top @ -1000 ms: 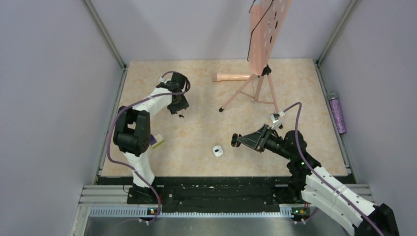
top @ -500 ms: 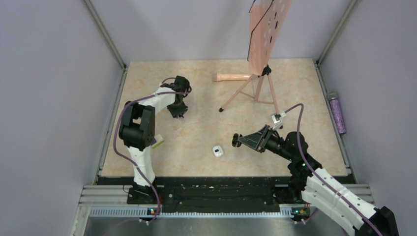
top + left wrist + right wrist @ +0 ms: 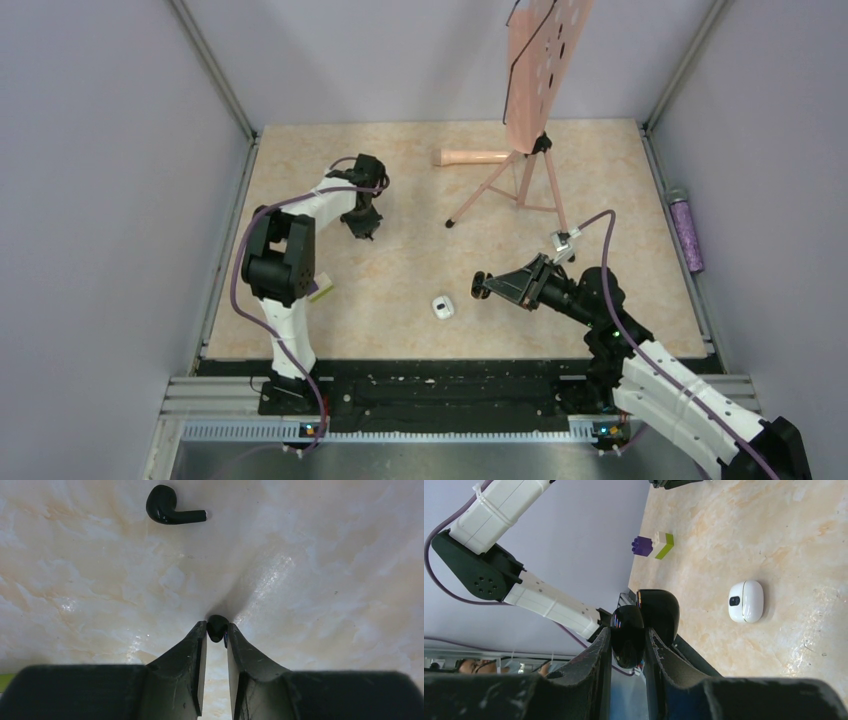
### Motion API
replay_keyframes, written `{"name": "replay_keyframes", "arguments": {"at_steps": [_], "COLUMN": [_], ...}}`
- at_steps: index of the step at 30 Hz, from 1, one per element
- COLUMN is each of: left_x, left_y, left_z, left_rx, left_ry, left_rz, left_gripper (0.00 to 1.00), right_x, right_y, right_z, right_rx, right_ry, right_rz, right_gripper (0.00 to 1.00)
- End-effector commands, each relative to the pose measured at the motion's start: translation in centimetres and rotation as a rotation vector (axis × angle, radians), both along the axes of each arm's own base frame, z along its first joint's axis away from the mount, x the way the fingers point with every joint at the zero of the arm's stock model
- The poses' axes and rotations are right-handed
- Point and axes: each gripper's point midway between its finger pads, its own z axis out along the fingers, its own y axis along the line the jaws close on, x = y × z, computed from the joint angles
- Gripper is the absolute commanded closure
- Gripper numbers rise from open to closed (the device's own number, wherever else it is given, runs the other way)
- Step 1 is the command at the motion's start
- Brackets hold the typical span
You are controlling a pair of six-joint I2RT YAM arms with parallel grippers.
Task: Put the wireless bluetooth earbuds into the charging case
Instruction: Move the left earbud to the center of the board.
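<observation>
So one tiny black stubby earbud (image 3: 217, 625) is pinched right at the tips of the left gripper (image 3: 215, 632), down on the beige marble-look tabletop (image 3: 325, 580). Fingers are clamped on both sides of it. The second black earbud (image 3: 170, 507) is lying loose on its side in the upper left of the left wrist view, well apart from the fingers, stem pointing right.

The right gripper (image 3: 626, 647) is squeezed onto a glossy black clamshell charging case (image 3: 659, 612), held up off the table near the middle of the right wrist view. It shows two rounded lobes, so it looks flipped open, but I can't see inside it, so no idea if anything's sitting in there.

Further out, a white oval pod with a little dark window (image 3: 746, 601) lies closed on the table at the right of that view. A purple, cream and lime-green toy block (image 3: 653, 545) sits near the top, by the table edge.
</observation>
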Motion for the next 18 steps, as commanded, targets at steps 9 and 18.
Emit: {"name": "replay_keyframes", "arguments": {"at_steps": [9,18], "left_x": [0.0,-3.2], "left_y": [-5.0,-7.0], "left_z": [2.8,2.4], "left_rx": [-0.158,-0.136], "left_ry": [-0.111,-0.040], "left_rz": [-0.452,-0.745], "left_gripper": [0.76,0.67], "right_x": [0.5,0.5], "right_y": [-0.2,-0.2], "right_z": [1.3,1.3], "right_rx": [0.027,0.029], "right_ry": [-0.052,-0.055], "right_rz": [-0.018,-0.017], "right_gripper": [1.00,1.00]}}
